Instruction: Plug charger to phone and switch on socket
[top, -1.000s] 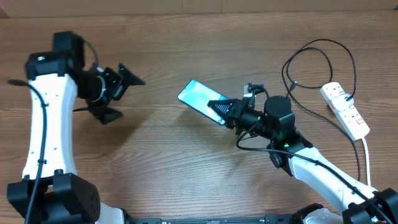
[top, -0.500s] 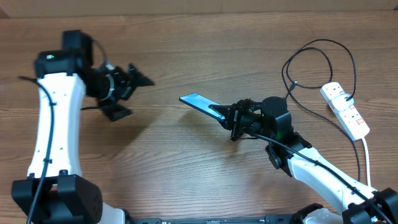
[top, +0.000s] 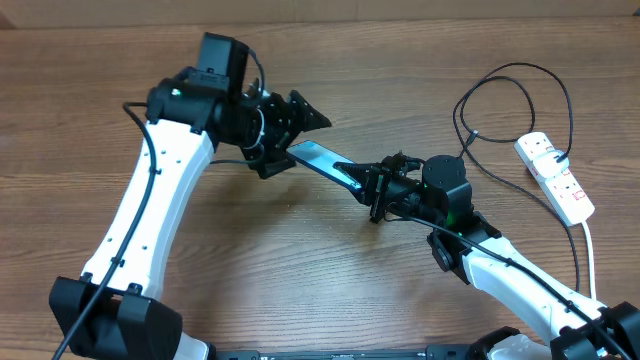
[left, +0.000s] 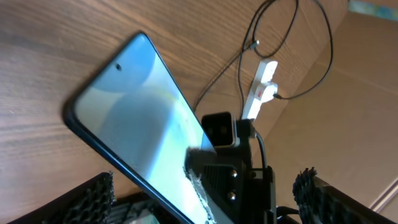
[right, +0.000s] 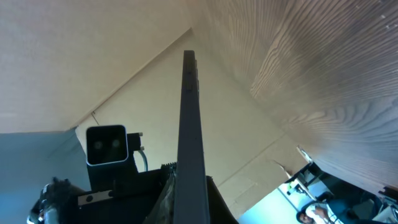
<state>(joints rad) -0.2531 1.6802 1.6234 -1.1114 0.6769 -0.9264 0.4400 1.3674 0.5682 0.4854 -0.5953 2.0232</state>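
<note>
My right gripper (top: 368, 184) is shut on the phone (top: 320, 158) and holds it tilted on edge above the table. The left wrist view shows its blue-teal screen (left: 140, 121) with my right gripper (left: 227, 177) clamped on its lower end. The right wrist view shows the phone edge-on (right: 189, 118) between the jaws (right: 189, 202). My left gripper (top: 290, 138) is open and empty, its fingers either side of the phone's far end (left: 205, 198). The black charger cable (top: 515, 72) loops at the right, its plug tip (top: 472, 134) loose on the table. The white socket strip (top: 556, 176) lies at the far right.
The strip's thick white cord (top: 590, 255) runs toward the front right edge. The strip (left: 260, 90) and cable loop (left: 292, 53) show far off in the left wrist view. Cardboard walls stand behind the table.
My left arm has swung right from the table's left side until its open gripper reaches the phone's far end. The right gripper turned the phone onto its edge and now holds it still.
</note>
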